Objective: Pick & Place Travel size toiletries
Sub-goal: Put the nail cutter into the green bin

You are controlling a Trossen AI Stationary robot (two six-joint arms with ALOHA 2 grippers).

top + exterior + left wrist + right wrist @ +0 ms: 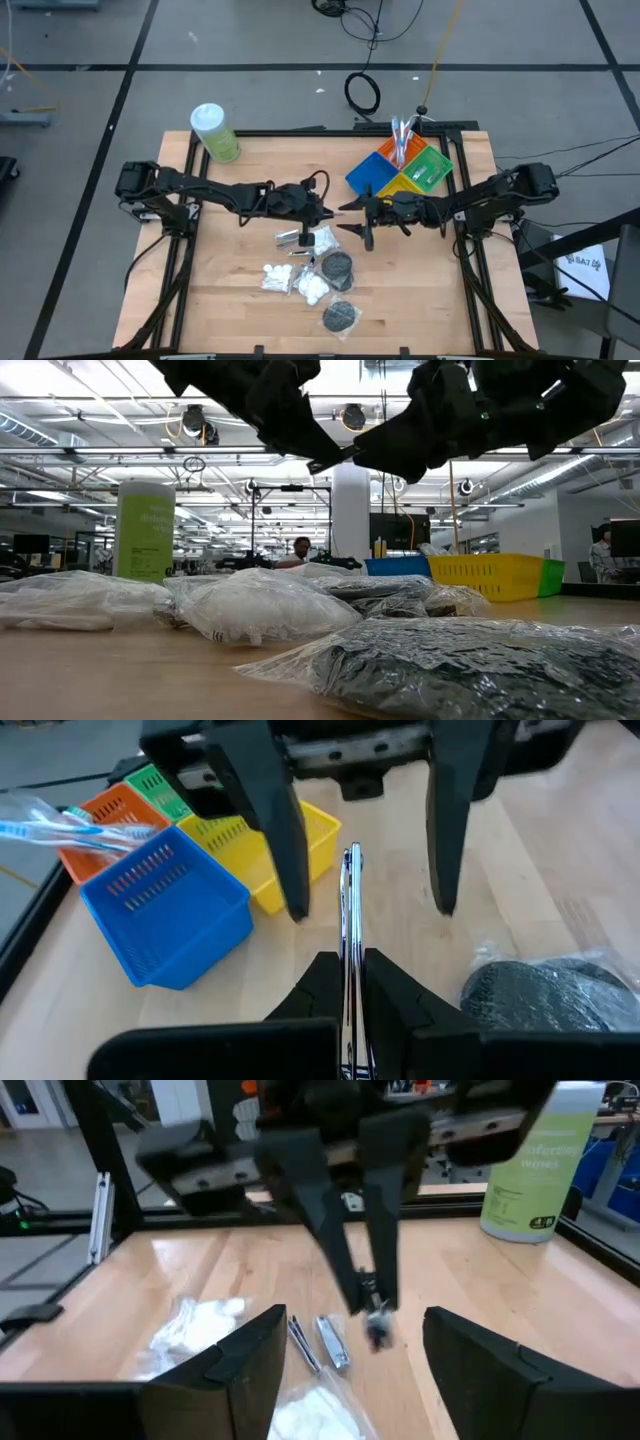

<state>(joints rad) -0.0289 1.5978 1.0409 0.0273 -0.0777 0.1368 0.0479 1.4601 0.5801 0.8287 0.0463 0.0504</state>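
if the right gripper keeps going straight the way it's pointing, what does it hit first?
Most likely the left gripper, shut on a thin silver tube. It sits straight ahead between the right gripper's open fingers. Depth between them is unclear.

Two black discs (pixel 339 266) (bagged), three cotton-ball bags (pixel 313 288), four bins (pixel 402 172).

Silver tube (pixel 351 935) upright in air; bagged cotton balls (pixel 285 279) on table.
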